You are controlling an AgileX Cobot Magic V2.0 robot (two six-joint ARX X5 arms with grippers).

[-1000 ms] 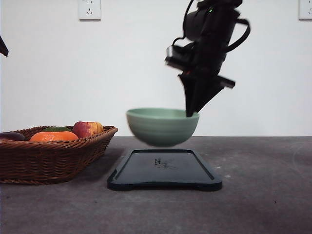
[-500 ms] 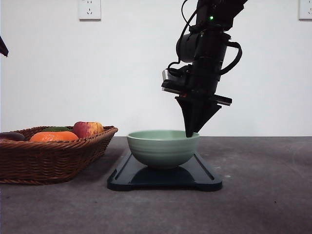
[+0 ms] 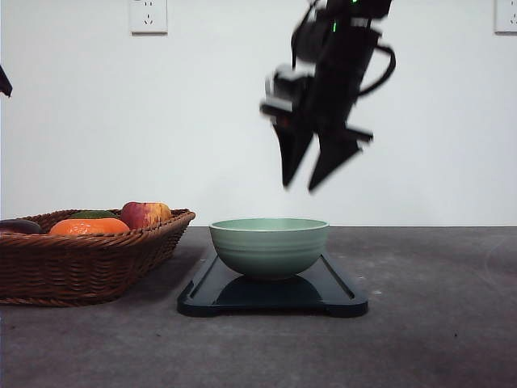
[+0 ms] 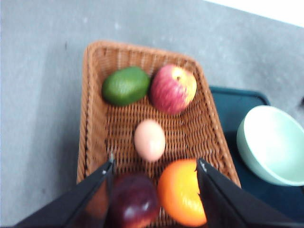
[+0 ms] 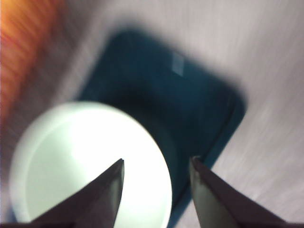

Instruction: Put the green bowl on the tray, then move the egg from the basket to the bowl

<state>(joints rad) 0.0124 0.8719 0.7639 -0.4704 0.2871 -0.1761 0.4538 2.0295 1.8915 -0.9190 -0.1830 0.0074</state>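
Among basket (image 4: pixel 95 118) fruit lies the egg (image 4: pixel 150 139), light, smooth, fragile: grip its sides gently. Both grippers, left (image 4: pixel 154 166) and right (image 3: pixel 310 170), gape empty.

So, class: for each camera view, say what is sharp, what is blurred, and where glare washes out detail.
Front view: green bowl and tray sharp, right gripper motion-smeared. Left wrist view: slightly soft, egg and basket readable, the bowl's inside washed pale. Right wrist view: heavily streaked, the bowl's inside glaring near white.
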